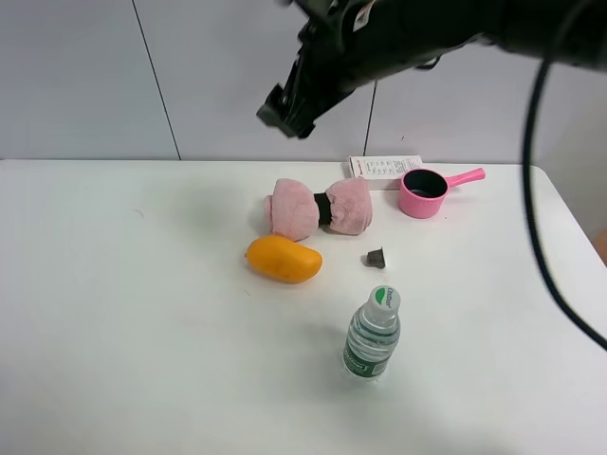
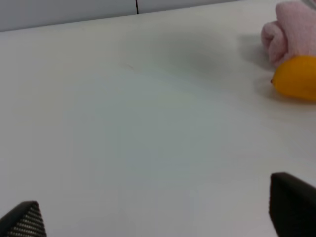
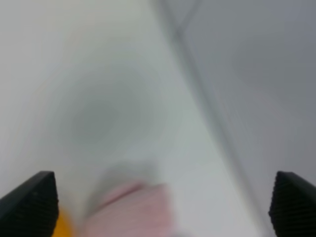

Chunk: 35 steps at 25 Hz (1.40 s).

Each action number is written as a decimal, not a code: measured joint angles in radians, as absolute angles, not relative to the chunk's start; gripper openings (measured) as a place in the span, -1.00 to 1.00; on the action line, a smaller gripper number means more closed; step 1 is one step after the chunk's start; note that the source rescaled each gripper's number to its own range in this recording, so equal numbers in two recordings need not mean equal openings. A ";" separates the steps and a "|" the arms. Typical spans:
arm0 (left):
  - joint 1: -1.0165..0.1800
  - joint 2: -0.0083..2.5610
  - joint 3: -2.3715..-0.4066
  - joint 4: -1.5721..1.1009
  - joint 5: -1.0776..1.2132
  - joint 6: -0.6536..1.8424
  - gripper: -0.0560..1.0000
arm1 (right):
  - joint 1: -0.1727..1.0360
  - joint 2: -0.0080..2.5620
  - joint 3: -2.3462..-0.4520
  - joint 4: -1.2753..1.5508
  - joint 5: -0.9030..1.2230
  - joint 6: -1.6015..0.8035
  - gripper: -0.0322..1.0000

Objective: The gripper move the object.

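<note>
The orange-yellow mango [image 1: 284,259] lies on the white table [image 1: 133,313], just in front of the pink rolled towel [image 1: 320,208]. My right gripper [image 1: 285,109] hangs high in the air above and behind the towel, open and empty. In the right wrist view its jaws [image 3: 160,210] stand wide apart over the blurred towel [image 3: 131,210], with a sliver of the mango [image 3: 61,227] at the edge. My left gripper [image 2: 158,212] is open and empty, high over bare table, with the mango [image 2: 296,79] well off to one side. The left arm is outside the exterior view.
A water bottle [image 1: 372,334] stands upright in front of the mango, to its right. A small dark piece [image 1: 375,257] lies right of the mango. A pink cup with a handle [image 1: 424,192] and a printed card [image 1: 384,167] sit at the back. A black cable [image 1: 536,209] hangs at the right.
</note>
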<state>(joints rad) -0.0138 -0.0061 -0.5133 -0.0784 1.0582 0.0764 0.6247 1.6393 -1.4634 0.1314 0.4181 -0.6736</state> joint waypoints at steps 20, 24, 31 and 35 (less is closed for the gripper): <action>-0.014 -0.006 -0.513 -0.078 1.058 0.076 1.00 | 0.057 0.671 -1.174 0.205 0.652 -0.442 0.55; -0.014 -0.006 -0.513 -0.078 1.058 0.076 1.00 | 0.002 0.437 -0.953 0.291 0.739 -0.437 0.55; -0.014 -0.006 -0.513 -0.078 1.058 0.076 1.00 | -0.054 0.157 -0.706 0.274 1.001 -0.362 0.55; -0.014 -0.006 -0.513 -0.078 1.058 0.076 1.00 | -0.056 0.037 -0.596 0.182 1.041 -0.299 0.55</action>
